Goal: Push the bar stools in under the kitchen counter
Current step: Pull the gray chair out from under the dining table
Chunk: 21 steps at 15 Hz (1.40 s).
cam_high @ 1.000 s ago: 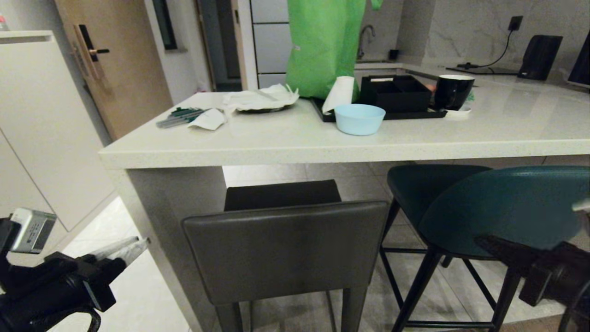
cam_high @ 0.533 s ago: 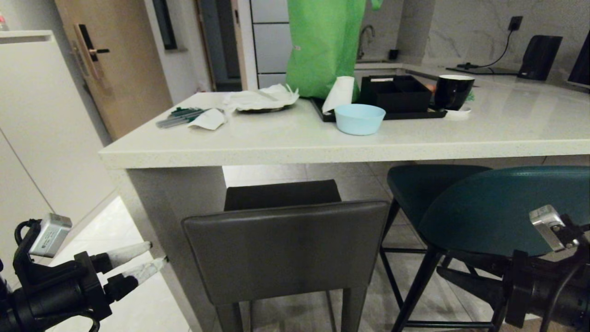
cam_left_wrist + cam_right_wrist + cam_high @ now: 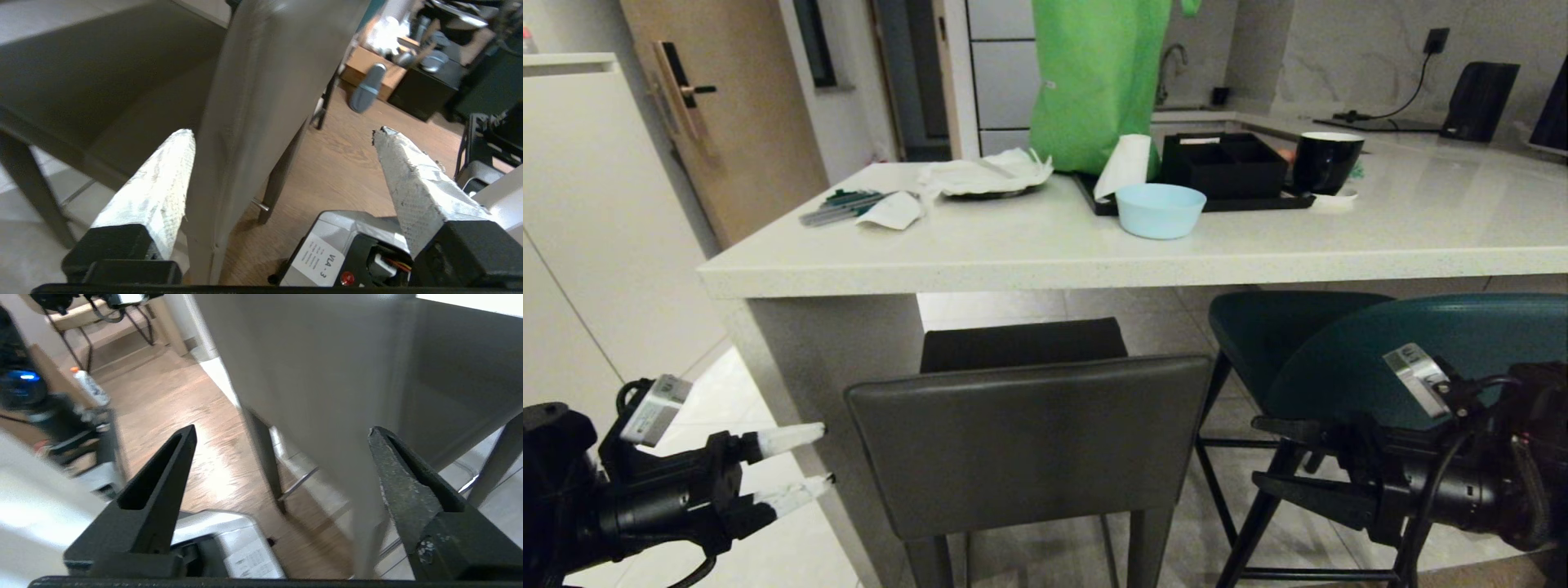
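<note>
1. Kitchen counter: a pale stone-look slab whose thick front edge runs across the head view, with its side panel below the left corner.
2. Grey leather stool: boxy, with a low rectangular back. It stands at the counter's left end; its seat reaches under the front edge, while its back is clear of the slab on the robot's side.
3. Teal stool: curved padded back on black legs, just beside the grey stool to the right. It too is only partly under the counter.
4. Left gripper: low, beside the left side of the grey stool's back. Its white-wrapped fingers are spread wide and hold nothing; in the left wrist view the edge of the back lies between them.
5. Right gripper: level with the gap between the two stools, facing the right side of the grey back. Its black fingers are likewise spread and empty.
6. Step in hand, as judged: bracketing the grey stool's back from both sides before any push.
7. Next move, as judged: seat both grippers evenly on the back, then push straight toward the counter so that the stool does not twist.
</note>
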### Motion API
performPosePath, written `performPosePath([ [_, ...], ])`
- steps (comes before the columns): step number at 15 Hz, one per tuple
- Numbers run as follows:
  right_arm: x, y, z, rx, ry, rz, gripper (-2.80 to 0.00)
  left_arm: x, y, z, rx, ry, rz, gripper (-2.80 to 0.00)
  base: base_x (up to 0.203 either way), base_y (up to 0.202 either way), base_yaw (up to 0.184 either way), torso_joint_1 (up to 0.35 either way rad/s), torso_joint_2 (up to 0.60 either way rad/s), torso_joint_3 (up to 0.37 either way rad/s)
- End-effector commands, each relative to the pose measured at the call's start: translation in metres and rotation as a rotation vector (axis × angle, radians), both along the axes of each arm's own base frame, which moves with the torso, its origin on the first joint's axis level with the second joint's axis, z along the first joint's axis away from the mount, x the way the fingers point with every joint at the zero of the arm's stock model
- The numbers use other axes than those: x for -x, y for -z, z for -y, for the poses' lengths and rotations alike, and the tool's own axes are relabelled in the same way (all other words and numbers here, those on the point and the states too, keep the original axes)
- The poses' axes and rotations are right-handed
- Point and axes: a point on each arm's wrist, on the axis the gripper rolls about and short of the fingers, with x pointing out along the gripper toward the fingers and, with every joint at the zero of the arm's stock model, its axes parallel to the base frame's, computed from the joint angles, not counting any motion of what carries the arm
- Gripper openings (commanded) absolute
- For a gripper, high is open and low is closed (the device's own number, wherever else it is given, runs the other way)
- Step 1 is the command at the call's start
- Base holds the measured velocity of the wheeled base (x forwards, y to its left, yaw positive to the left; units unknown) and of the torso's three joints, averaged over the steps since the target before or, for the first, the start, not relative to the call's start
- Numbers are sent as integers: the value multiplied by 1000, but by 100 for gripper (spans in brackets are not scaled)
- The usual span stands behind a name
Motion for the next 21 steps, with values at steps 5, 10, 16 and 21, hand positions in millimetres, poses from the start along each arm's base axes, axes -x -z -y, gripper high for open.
performPosePath([
  [5,-49,36,-12,-1,-32,3,0,-42,23,-3,4,30,-11,0,0,0,0,0,0,0],
  [10,-73,42,-36,-13,-90,26,0,-58,29,7,-2,54,-8,0,0,0,0,0,0,0],
  [16,-88,48,-79,-24,-124,54,0,-52,33,30,-36,-28,-50,0,0,0,0,0,0,0],
  [21,-86,51,-80,-28,-129,46,0,-45,33,53,-51,11,-61,0,0,0,0,0,0,0],
])
